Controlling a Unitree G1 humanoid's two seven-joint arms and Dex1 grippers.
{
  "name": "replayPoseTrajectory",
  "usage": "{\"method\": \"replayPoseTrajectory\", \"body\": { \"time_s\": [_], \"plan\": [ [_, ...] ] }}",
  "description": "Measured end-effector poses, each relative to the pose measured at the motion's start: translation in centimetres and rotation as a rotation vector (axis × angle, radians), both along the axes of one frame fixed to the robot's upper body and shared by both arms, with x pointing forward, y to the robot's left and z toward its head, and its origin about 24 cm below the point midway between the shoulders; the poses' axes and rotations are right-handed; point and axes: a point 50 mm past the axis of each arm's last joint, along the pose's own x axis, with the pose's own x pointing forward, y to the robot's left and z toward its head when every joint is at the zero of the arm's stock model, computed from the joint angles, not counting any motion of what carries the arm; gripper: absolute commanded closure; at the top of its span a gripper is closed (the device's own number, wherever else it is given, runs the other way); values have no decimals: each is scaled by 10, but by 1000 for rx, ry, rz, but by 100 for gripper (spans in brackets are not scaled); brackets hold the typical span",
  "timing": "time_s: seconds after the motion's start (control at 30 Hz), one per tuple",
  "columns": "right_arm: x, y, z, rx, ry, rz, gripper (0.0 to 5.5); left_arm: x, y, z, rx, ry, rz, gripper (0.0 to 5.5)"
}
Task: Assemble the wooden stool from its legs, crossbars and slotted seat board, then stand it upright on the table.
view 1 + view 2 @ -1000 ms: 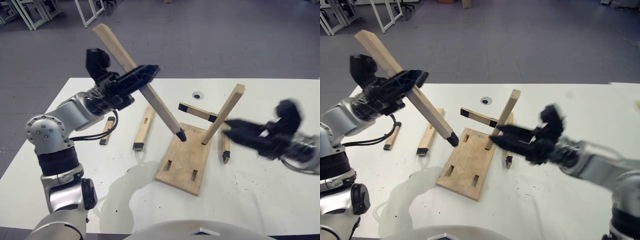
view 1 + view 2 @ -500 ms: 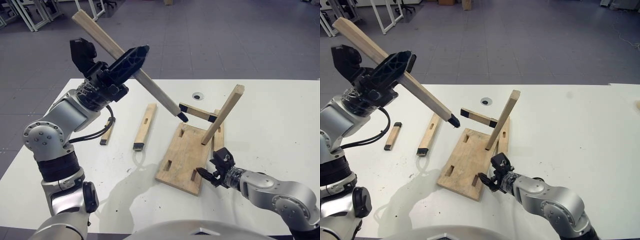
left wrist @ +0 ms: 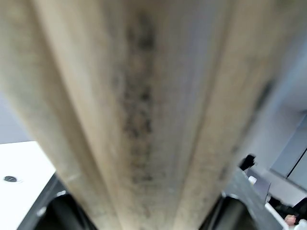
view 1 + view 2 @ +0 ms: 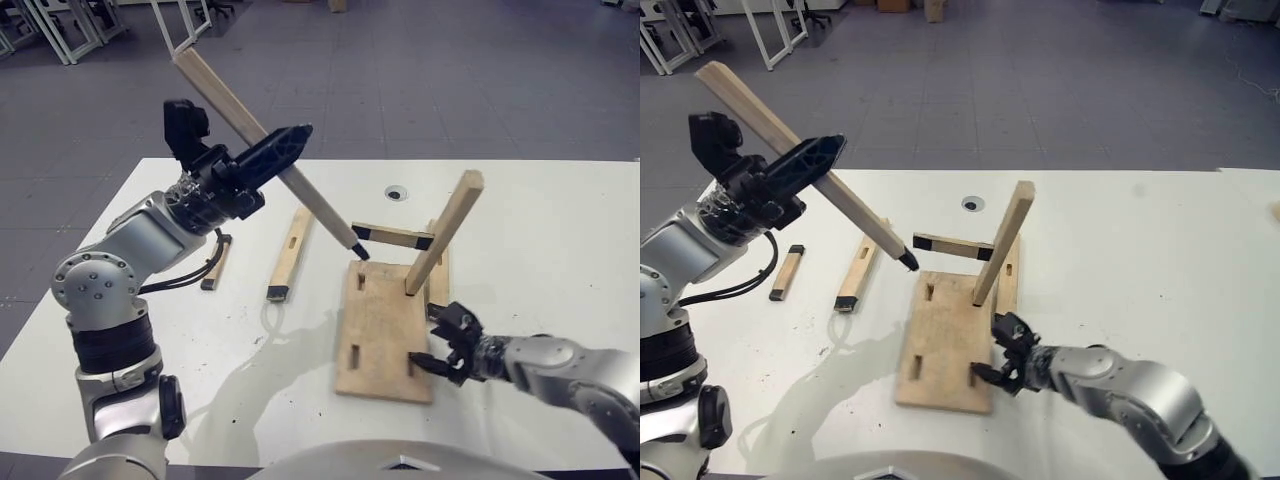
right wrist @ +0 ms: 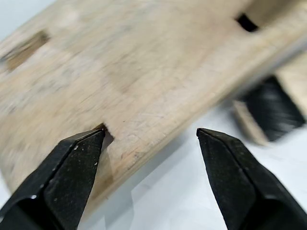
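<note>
The slotted seat board [image 4: 382, 322] lies flat on the white table [image 4: 540, 230]. One leg [image 4: 446, 230] stands tilted in its far right slot, with a black-tipped crossbar [image 4: 392, 236] joined to it. My left gripper [image 4: 290, 145] is shut on a second leg [image 4: 245, 110], held slanted in the air; its black tip hovers over the board's far left corner. That leg's grain shows close up in the left wrist view [image 3: 139, 120]. My right gripper [image 5: 149, 134] is open, straddling the board's near right edge [image 5: 144, 96], one fingertip [image 5: 81, 153] by a slot.
A loose leg [image 4: 290, 250] and a short crossbar [image 4: 213, 264] lie on the table left of the board. Another piece [image 4: 440, 280] lies behind the standing leg. A small round hole [image 4: 396, 190] sits farther back. Grey floor lies beyond the table's far edge.
The seat board has swung round and now lies squarer to me. My right gripper has moved down to its near right edge. The left arm has kept the held leg at about the same height.
</note>
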Motion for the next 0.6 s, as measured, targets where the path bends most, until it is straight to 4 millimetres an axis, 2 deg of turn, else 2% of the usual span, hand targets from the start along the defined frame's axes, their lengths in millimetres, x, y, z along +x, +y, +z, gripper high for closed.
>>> {"method": "replayPoseTrajectory", "body": {
  "time_s": [0.1,0.2,0.27,0.4,0.6],
  "plan": [
    [15,-38,2,-150,-8,-8,196,-5,4,-4,78,-80,-9,347],
    [18,-40,1,-147,-10,31,196,-10,-4,-18,169,-117,-21,347],
    [19,-39,1,-145,-18,44,196,-17,-14,-34,234,-92,-21,347],
    [20,-37,-1,-139,-35,37,196,-38,-30,-48,226,-122,22,347],
    [21,-37,-1,-132,-35,34,196,-44,-40,-80,269,-131,158,347]
  ]
}}
